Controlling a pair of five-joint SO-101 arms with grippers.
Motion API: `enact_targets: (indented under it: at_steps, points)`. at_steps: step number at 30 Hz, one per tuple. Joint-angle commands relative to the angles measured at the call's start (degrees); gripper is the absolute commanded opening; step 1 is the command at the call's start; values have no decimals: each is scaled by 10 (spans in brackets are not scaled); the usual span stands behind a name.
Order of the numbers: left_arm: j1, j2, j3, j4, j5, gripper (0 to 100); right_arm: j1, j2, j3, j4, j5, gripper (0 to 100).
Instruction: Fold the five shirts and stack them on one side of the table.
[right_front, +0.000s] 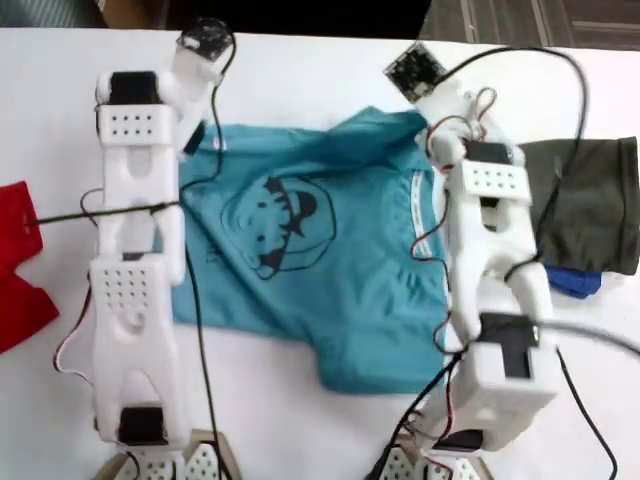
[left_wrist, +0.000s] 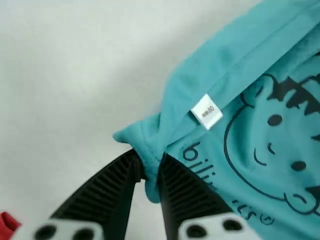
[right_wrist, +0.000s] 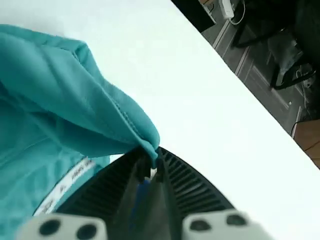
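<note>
Left gripper (left_wrist: 149, 172) nearly closed, pinching bunched corner of teal shirt (left_wrist: 240, 100); right gripper (right_wrist: 150, 167) clamped on another edge. Shirt spread at middle of table (right_front: 300, 70), cartoon face print (right_front: 280, 225) up, white tag (left_wrist: 207, 112) on fold. Red shirt (right_front: 20, 270) beside left arm, dark green shirt (right_front: 585, 200) beside right.

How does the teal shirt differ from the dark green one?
The teal shirt lies spread out in the middle of the table; the dark green shirt sits compact near its edge. The teal shirt has a cartoon print; the dark green shirt looks plain. The left fingers and right fingers each pinch the teal shirt; neither holds the dark green shirt. Both lie on the table.
</note>
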Motion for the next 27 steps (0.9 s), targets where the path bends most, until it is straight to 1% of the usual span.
enact_targets:
  at_steps: [1, 6, 11, 15, 17, 19, 22, 27]
  points:
    - [-16, -40, 2, 25, -27, 25, 7, -116, -25, 87, 3, 21]
    - [-17, -142, 199, 25, -48, 26, 5, -202, -25, 240, 3, 21]
    - [-14, -309, 396, 21, -50, 26, 6, -265, -1, 353, 3, 21]
    - [-25, -420, 562, -4, -59, 26, 6, -325, 84, 384, 7, 21]
    - [-36, -462, 647, -36, -81, 26, 6, -359, 146, 391, 8, 21]
    - [-55, -499, 720, -69, -87, 26, 6, -400, 213, 388, 8, 21]
    - [-74, -545, 804, -98, -91, 26, 6, -473, 300, 389, 13, 21]
    - [-76, -596, 894, -113, -91, 26, 6, -617, 423, 398, 76, 21]
